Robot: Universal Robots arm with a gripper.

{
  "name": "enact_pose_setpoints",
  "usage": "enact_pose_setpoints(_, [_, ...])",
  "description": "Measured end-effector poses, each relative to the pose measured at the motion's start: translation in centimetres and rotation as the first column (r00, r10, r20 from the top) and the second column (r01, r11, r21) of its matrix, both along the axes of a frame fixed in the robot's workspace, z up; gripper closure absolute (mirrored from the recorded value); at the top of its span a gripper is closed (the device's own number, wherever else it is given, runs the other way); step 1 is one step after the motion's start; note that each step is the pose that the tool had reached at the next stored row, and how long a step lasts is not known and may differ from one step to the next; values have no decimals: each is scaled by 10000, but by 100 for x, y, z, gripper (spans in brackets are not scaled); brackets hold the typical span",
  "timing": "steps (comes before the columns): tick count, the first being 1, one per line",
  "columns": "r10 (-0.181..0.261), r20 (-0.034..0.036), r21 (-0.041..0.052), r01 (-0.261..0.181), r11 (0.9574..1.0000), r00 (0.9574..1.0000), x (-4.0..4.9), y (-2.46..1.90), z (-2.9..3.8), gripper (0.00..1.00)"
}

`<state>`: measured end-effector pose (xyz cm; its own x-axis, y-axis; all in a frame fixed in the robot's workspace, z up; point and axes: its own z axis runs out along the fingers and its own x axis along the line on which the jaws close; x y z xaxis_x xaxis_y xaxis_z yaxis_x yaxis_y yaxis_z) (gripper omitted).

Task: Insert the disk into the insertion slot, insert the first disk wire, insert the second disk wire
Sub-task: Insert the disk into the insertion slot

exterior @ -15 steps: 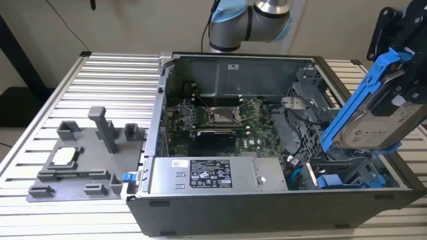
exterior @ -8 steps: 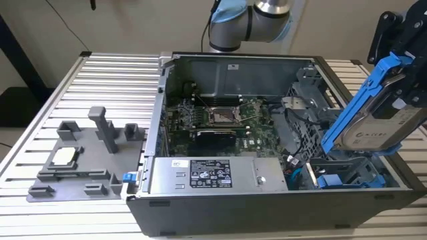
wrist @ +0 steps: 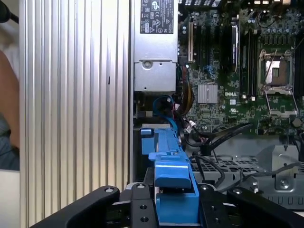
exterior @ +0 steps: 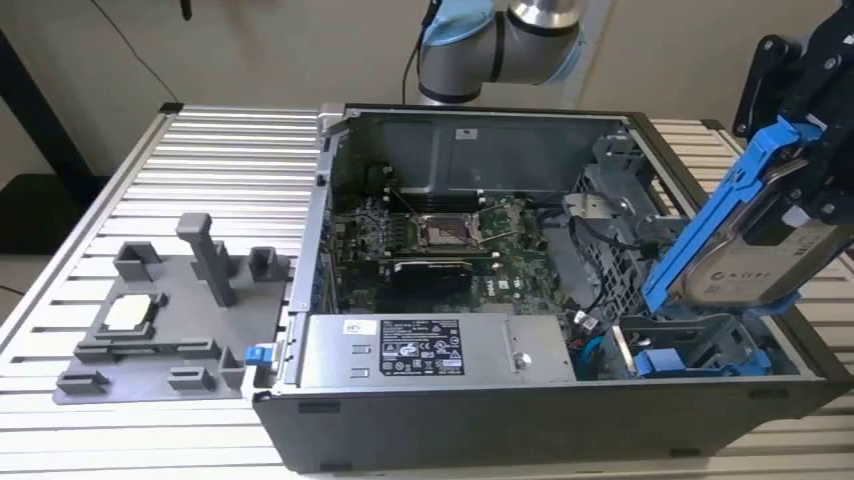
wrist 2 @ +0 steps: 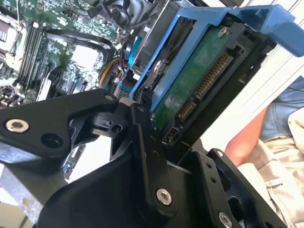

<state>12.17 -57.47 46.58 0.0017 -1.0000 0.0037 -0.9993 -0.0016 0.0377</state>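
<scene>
In the exterior view the gripper [exterior: 810,190] has its jaws clamped on the disk [exterior: 750,262]. The disk hangs tilted in its blue carrier [exterior: 705,225] above the insertion slot [exterior: 683,335], at the exterior view's right end of the open computer case [exterior: 441,425], and is not yet in. The case holds a motherboard [exterior: 441,235] and a power-supply box [exterior: 407,350], and a blue piece [exterior: 694,362] sits low by the slot. The fixture tray [exterior: 154,340] beside the case carries a small pale square [exterior: 130,312]. In the second wrist view the black fingers [wrist 2: 142,137] pinch the carrier's edge, the disk's green circuit board [wrist 2: 202,80] faces out, and a person's arm [wrist 2: 244,140] is close by. In the first wrist view loose black cables [wrist: 213,159] lie just beside the carrier [wrist: 172,183]. My worry is that the tilt could make a corner catch the slot's rim, or that the disk could pinch those cables on its way down.
</scene>
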Motion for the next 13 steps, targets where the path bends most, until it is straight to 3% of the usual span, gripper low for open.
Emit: enact_pose_setpoints(13, [60,18,0,-60,10000,10000,10,-1,-147,67])
